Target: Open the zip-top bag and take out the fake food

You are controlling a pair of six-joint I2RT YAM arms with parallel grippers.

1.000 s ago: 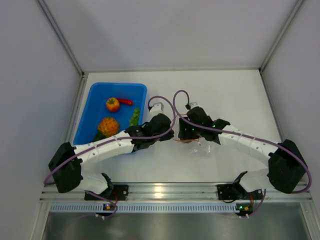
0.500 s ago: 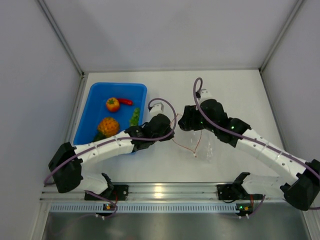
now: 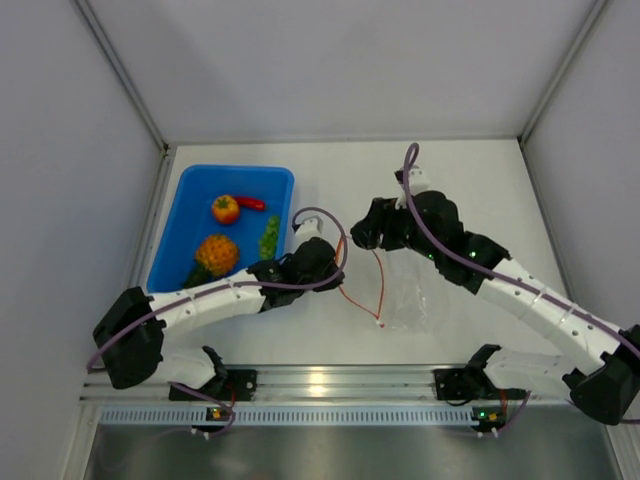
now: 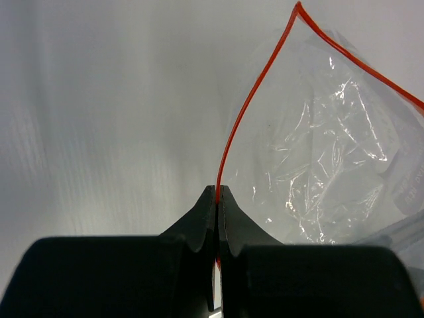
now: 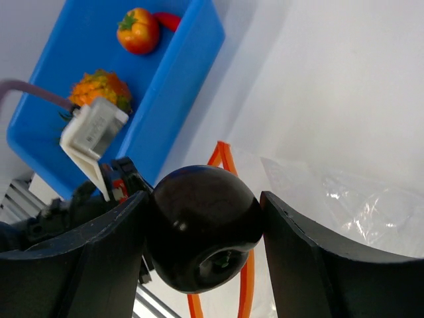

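Observation:
The clear zip-top bag (image 3: 410, 290) lies on the white table with its orange-red zip strip (image 3: 380, 285) pulled open. My left gripper (image 3: 335, 262) is shut on the strip at the bag's left edge; in the left wrist view the strip (image 4: 242, 112) runs out from between the closed jaws (image 4: 218, 189). My right gripper (image 3: 362, 235) is shut on the dark purple-black piece (image 5: 202, 225) and holds it above the bag mouth (image 5: 222, 156). The bag (image 4: 331, 152) looks empty.
The blue tray (image 3: 190, 195) stands at the left and holds an orange tomato (image 3: 225, 209), a red chili (image 3: 250, 203), an orange bumpy piece (image 3: 216, 252) and a green piece (image 3: 269, 235). It also shows in the right wrist view (image 5: 179, 73). Grey walls enclose the table.
My right gripper has lifted out of the bag and moved up and away with the dark piece. The bag mouth has spread open and the bag now lies flatter.

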